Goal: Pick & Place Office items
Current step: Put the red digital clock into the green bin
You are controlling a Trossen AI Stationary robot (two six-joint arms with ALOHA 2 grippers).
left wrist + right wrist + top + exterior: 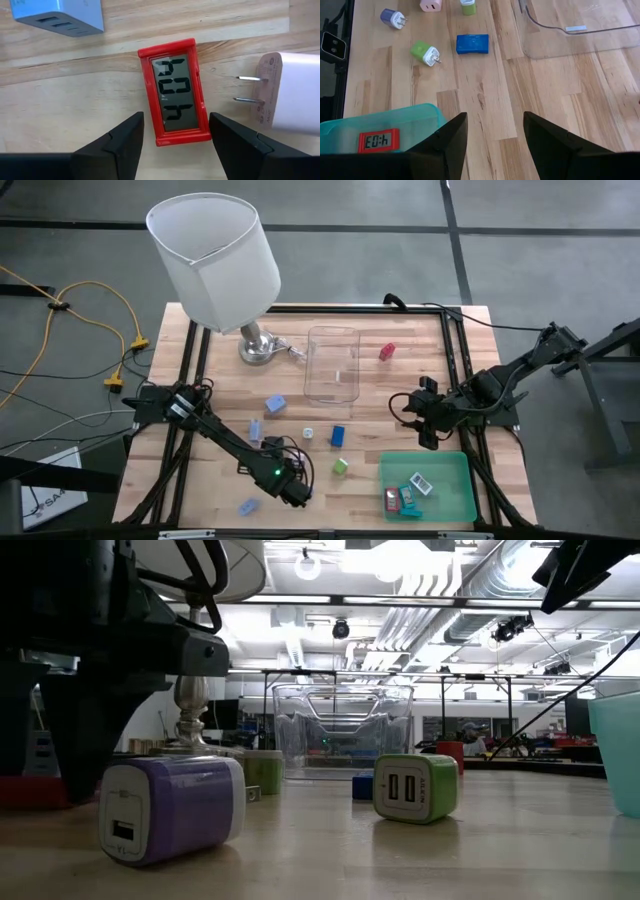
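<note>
Nearest the low camera you see a purple-and-white charger block lying on the wooden table, with a green charger block farther back beside it. Your left gripper is low over the table's near edge, its two fingers apart with a red digital clock lying flat between them; neither finger touches the clock that you can see. Just beyond one finger a white plug block lies with its prongs pointing toward the clock, and ahead of the claw to the other side sits a light blue charger block.

Your right gripper hangs with its fingers apart and nothing between them, at the edge of the green tray. A second red clock lies inside that tray, well below the claw. Ahead of the right claw you have a blue block, a green-and-white plug, a purple plug and the clear plastic box. From above, a lone red piece lies to the right of the box, and a lamp stands at the far side.
</note>
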